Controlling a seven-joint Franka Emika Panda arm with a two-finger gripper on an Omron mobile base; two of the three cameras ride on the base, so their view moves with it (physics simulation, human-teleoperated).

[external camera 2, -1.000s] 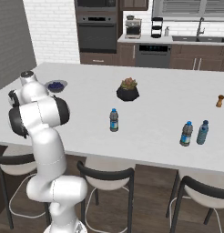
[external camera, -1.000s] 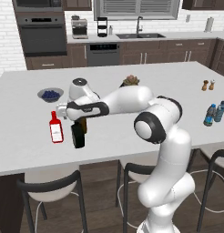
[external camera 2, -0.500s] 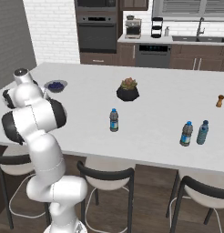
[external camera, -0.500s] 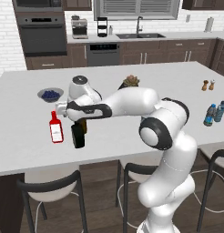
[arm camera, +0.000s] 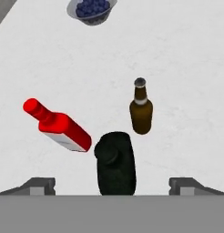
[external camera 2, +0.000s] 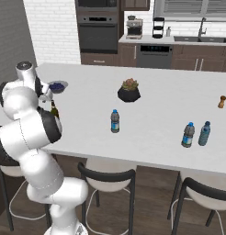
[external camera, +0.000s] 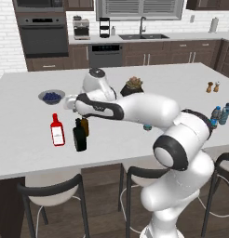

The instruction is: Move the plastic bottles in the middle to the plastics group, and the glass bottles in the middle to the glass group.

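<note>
The black glass bottle [arm camera: 115, 164] stands on the white counter, free, just in front of the slim brown bottle [arm camera: 141, 109] and beside the red bottle [arm camera: 59, 127] of the glass group. My gripper [arm camera: 113, 186] hangs above it, open, its fingertips [arm camera: 41, 185] wide to either side and touching nothing. From the left base, the black bottle [external camera: 79, 137] stands below the hand [external camera: 73, 106]. A plastic bottle [external camera 2: 115, 121] with a blue label stands mid-counter. The plastics group [external camera 2: 196, 134] is at the right.
A dark bowl of berries [external camera: 51, 96] sits behind the glass group. A potted plant [external camera 2: 129, 90] stands mid-counter, and shakers [external camera: 212, 86] stand far right. Stools line the counter's near edge. My arm stretches across the counter's left half.
The hand has risen a little above the black bottle, which stays standing on the counter. The jaws stay wide.
</note>
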